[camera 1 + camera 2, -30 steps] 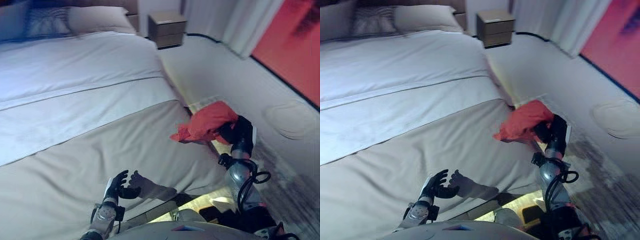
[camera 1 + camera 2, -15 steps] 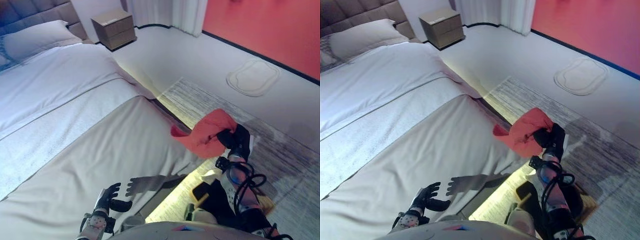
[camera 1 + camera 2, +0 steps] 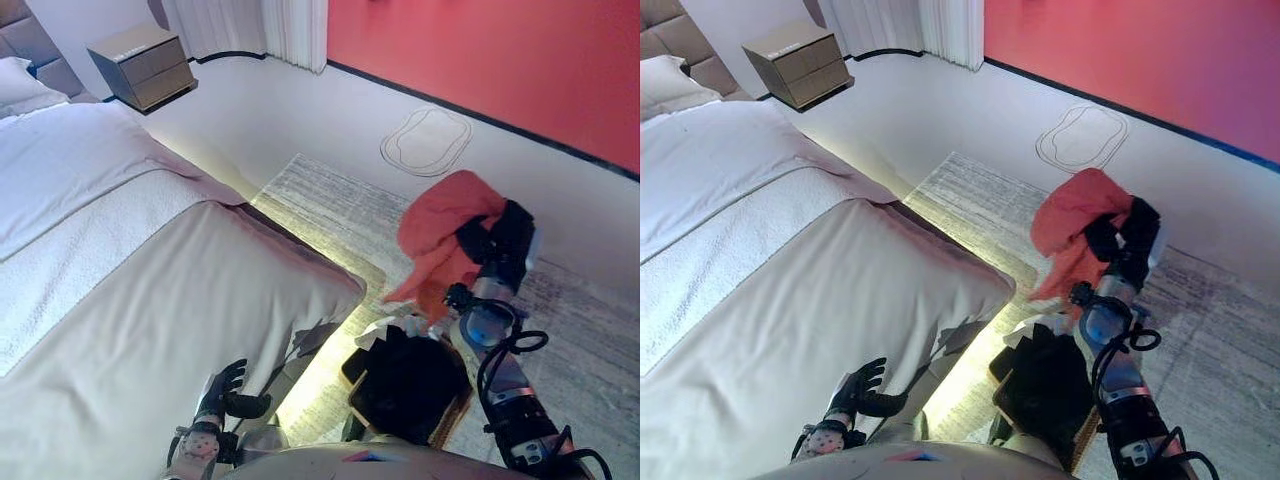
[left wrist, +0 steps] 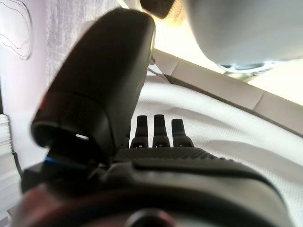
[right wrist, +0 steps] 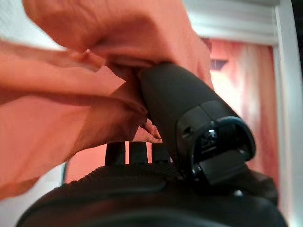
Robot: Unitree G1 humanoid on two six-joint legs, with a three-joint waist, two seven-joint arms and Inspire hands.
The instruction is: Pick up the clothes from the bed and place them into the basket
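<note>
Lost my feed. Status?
Right hand shut on red garment, above rug. Left hand open, empty, at bed edge. Dark basket below. Path clear.

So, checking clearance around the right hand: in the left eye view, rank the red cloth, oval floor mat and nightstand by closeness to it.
1. Red cloth, held in the right hand.
2. Oval floor mat, beyond it by the red wall.
3. Nightstand, far left corner.

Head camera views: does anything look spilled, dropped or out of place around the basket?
Nothing stands out. The red cloth hangs bunched in the right robot hand above the rug, by the dark basket, and no clothes lie on the floor.
</note>
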